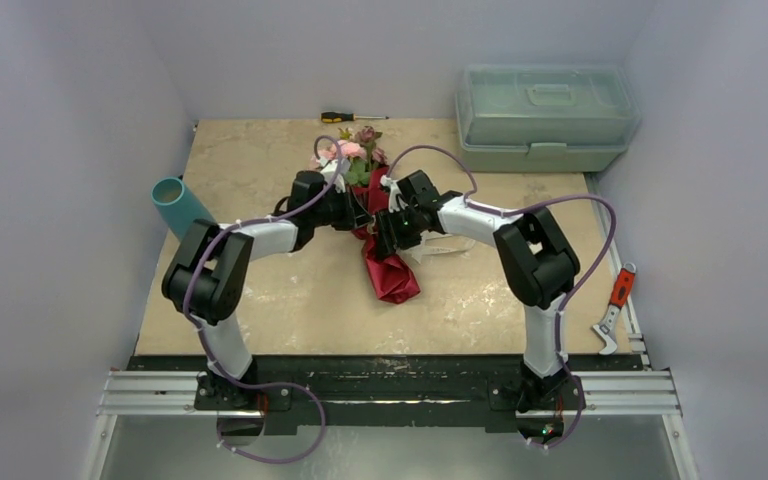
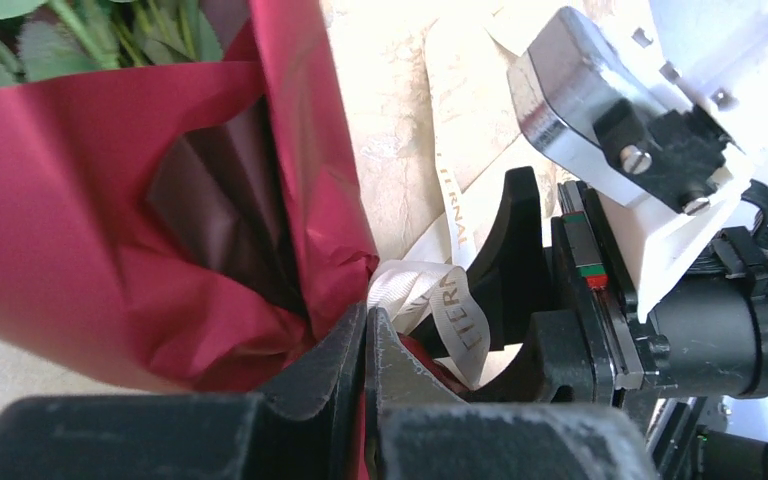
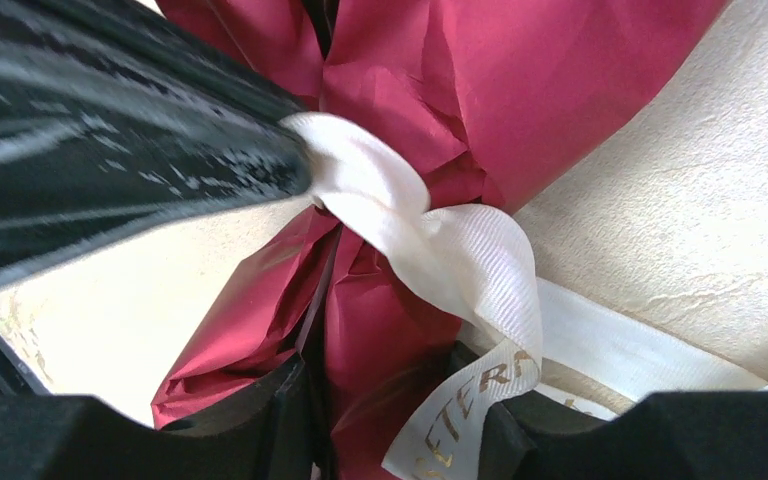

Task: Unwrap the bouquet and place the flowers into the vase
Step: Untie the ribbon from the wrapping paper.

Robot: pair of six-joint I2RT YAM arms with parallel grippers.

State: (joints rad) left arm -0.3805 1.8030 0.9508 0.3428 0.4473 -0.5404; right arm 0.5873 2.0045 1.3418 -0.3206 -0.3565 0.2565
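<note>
Closest, my left gripper (image 2: 365, 325) clamps the cream ribbon, right gripper (image 3: 385, 380) half-wide astride the wrapped stems (crooked pull could tear paper (image 3: 560, 80)).

The top camera sits high behind the arm bases, looking down and forward over the whole table (image 1: 260, 290): bases at 6 o'clock, toolbox (image 1: 545, 118) toward 1 o'clock. The left wrist camera looks out along the left fingers (image 2: 310, 390), pressed close to the paper (image 2: 80, 200), with the right arm (image 2: 700, 330) at 3 o'clock. The right wrist camera looks past the right fingers (image 3: 250, 430), equally close. Both wrist views share the ribbon (image 3: 440, 240) knot and pinched paper, mid-table in the top view.
</note>
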